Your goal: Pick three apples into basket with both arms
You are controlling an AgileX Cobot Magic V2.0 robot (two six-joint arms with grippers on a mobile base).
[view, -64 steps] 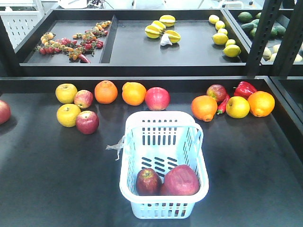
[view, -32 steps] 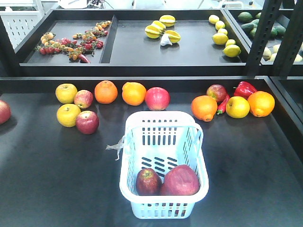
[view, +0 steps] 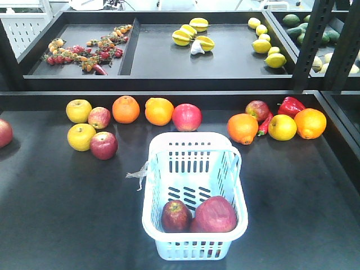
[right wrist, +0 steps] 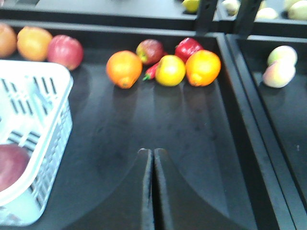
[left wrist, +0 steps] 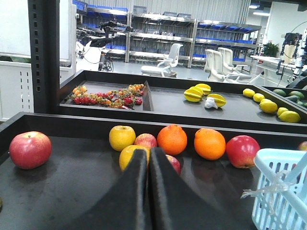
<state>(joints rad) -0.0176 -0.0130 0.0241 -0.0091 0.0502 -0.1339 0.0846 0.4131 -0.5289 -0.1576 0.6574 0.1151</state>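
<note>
While both arms sit low and back, the basket (view: pixel 194 194) stands mid-worktop (view: pixel 67 214) with two dark red apples (view: pixel 176 216) at its near end, the larger one (view: pixel 214 215) on the right, touching the smaller. Loose fruit rings it on the far side: yellow apples, a red apple (view: pixel 103 145) and an orange (view: pixel 125 109) to the left, a pinkish-red apple (view: pixel 187 117) just behind the rim, another orange (view: pixel 242 128), a red bell pepper (view: pixel 291 106) and a small red apple (view: pixel 257 110) to the right. Nothing blocks the basket mouth.

Nothing has moved against the earlier front frames; fruit and basket are in the same spots.

Front view shows no arm at all. Left wrist view shows the left claw (left wrist: pixel 147 158) pressed together, empty, pointing at the left fruit cluster, basket corner at right with a knotted tag (left wrist: pixel 268 189); it also shows a lone red apple (left wrist: pixel 29 149) far left. Right wrist view, blurry, shows the right claw (right wrist: pixel 152 158) together and empty over bare worktop, basket at left, right fruit cluster beyond.
</note>
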